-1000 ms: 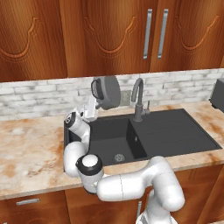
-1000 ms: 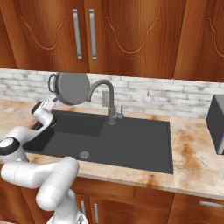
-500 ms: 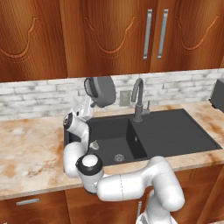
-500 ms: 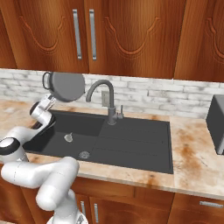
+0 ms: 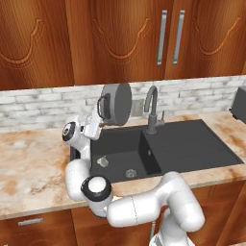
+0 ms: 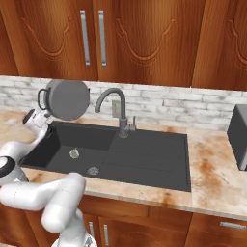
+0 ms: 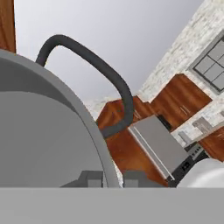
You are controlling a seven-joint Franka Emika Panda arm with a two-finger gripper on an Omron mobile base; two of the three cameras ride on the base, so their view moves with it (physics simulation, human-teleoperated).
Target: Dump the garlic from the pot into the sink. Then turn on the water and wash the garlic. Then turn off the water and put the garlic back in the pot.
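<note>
End effector (image 5: 96,126) was clamped on the pot (image 5: 116,104) rim, pot tipped on its side. Garlic (image 5: 101,162) lay below it in the sink (image 5: 192,144) basin.

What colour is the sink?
The sink is dark charcoal grey, matte-looking; it shows best in the right base view.

pot (image 7: 48,131): we get nearly all of it in the base views, one loop handle included
gripper (image 5: 98,126): fingertips tucked behind the pot's rim
garlic (image 5: 102,162): too tiny for detail
</note>
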